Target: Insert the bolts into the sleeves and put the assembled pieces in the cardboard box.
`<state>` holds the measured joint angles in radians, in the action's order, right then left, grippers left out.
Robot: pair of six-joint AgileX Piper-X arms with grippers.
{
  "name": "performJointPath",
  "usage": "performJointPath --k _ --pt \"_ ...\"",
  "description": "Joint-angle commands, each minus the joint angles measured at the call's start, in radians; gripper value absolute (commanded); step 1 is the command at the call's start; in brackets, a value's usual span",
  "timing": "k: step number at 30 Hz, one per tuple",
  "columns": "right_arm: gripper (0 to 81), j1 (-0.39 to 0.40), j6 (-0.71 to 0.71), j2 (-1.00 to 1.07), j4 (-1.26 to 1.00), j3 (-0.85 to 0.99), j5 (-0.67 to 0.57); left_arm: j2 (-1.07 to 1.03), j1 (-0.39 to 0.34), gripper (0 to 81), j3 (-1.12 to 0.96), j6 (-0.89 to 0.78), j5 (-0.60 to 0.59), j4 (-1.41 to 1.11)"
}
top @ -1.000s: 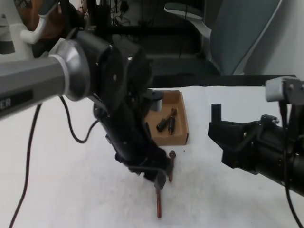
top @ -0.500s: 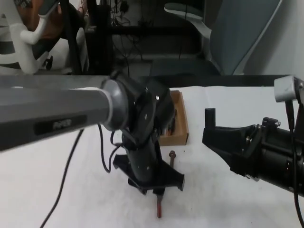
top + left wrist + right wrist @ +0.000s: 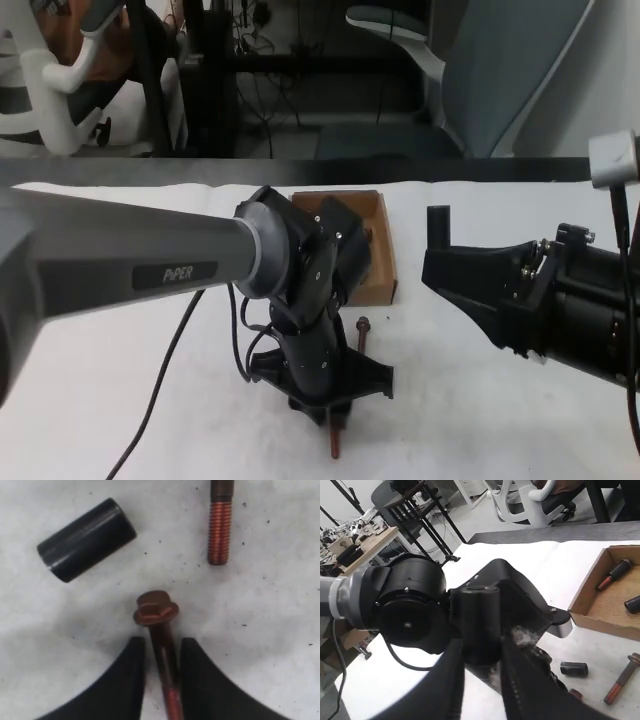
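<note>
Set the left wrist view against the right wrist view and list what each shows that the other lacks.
Left wrist alone: the left pincer, open, astride the shank of a bolt.

Right wrist alone: the right pincer shut on the held sleeve, the left arm behind it, and the box with an assembled piece inside.

Both: the loose sleeve and the second bolt, lying apart on the white cloth.
</note>
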<state>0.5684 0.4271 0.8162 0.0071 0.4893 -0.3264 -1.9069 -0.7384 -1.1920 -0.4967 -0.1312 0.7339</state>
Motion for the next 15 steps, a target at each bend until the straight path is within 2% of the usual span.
performJointPath --k 1,7,10,12,15 --pt "0.6 -0.001 0.001 -0.009 -0.007 0.014 -0.032 -0.016 -0.003 1.0 0.001 0.035 -0.006 -0.027" --pt "0.6 -0.001 -0.030 -0.009 0.042 0.014 -0.053 0.082 0.007 1.7 0.001 0.102 0.006 -0.128" --pt "0.6 -0.001 -0.070 -0.023 0.078 0.014 -0.053 0.176 0.007 1.7 0.005 0.218 0.041 -0.133" --pt "0.6 -0.001 -0.086 -0.044 0.120 0.010 -0.038 0.247 0.007 1.7 0.031 0.275 0.067 -0.143" --pt "0.6 -0.001 -0.149 -0.110 0.218 -0.002 0.028 0.361 0.007 1.7 0.119 0.276 0.070 -0.233"
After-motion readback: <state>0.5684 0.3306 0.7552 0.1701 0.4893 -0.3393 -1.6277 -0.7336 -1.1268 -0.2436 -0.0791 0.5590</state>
